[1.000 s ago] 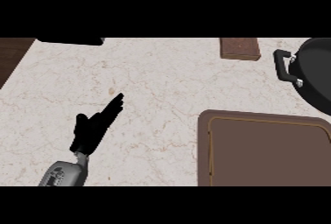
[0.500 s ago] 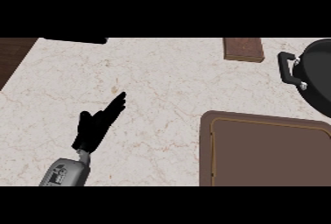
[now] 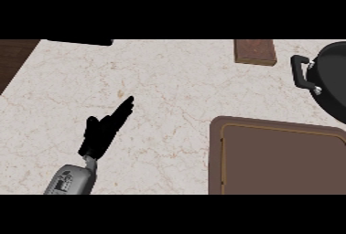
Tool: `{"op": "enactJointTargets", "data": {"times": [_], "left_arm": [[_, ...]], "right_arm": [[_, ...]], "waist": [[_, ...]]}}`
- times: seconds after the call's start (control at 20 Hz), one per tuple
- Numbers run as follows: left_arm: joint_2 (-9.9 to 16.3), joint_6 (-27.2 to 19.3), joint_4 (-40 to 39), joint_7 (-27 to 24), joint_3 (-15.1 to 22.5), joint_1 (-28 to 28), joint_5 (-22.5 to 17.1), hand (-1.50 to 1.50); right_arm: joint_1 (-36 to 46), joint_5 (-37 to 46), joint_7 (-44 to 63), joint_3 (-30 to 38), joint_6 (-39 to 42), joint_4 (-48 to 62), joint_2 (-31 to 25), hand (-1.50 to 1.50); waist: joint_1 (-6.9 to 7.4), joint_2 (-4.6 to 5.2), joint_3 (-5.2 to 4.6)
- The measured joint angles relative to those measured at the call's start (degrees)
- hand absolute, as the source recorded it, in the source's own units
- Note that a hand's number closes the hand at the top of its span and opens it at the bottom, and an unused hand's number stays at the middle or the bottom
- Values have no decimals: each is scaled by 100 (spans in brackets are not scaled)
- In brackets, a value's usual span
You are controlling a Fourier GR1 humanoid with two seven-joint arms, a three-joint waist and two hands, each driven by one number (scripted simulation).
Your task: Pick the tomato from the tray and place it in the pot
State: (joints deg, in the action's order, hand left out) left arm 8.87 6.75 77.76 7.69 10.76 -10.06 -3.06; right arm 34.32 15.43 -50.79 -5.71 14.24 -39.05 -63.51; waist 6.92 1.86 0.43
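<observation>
One left hand [image 3: 101, 132] over counter [image 3: 169, 82], fingers straight, holding nothing.

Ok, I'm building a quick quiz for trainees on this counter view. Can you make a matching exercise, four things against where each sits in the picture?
Things:
1. left hand
2. pot
3. tray
4. wooden block

Places:
A. upper right edge, partly cut off, handle facing left
B. lower right, running off the frame
C. top edge, just left of the pot
D. lower left over the counter, fingers straight and pointing up and right

Pairs: 1-D, 2-A, 3-B, 4-C. No tomato shows on the visible part of the tray.
</observation>
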Motion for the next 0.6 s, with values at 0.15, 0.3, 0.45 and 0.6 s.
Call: {"op": "enactJointTargets", "data": {"times": [0.15, 0.3, 0.45, 0.6], "left_arm": [[11, 18, 16, 42, -10, -2, -9, 0], [10, 4, 16, 46, -26, 15, 3, 0], [57, 64, 23, 76, -69, 9, -39, 0], [30, 28, -21, 39, -94, 14, -21, 0]], "right_arm": [[263, 633, -67, -344, -587, 182, 211, 150], [590, 1242, 56, -735, -847, 456, 439, 150], [804, 1813, 309, -1168, -768, 811, 593, 150], [1091, 2266, 722, -1499, -585, 1210, 869, -150]], "waist": [[-6, -4, -6], [-39, -19, -11], [-54, -20, -19], [-106, -32, -19]]}}
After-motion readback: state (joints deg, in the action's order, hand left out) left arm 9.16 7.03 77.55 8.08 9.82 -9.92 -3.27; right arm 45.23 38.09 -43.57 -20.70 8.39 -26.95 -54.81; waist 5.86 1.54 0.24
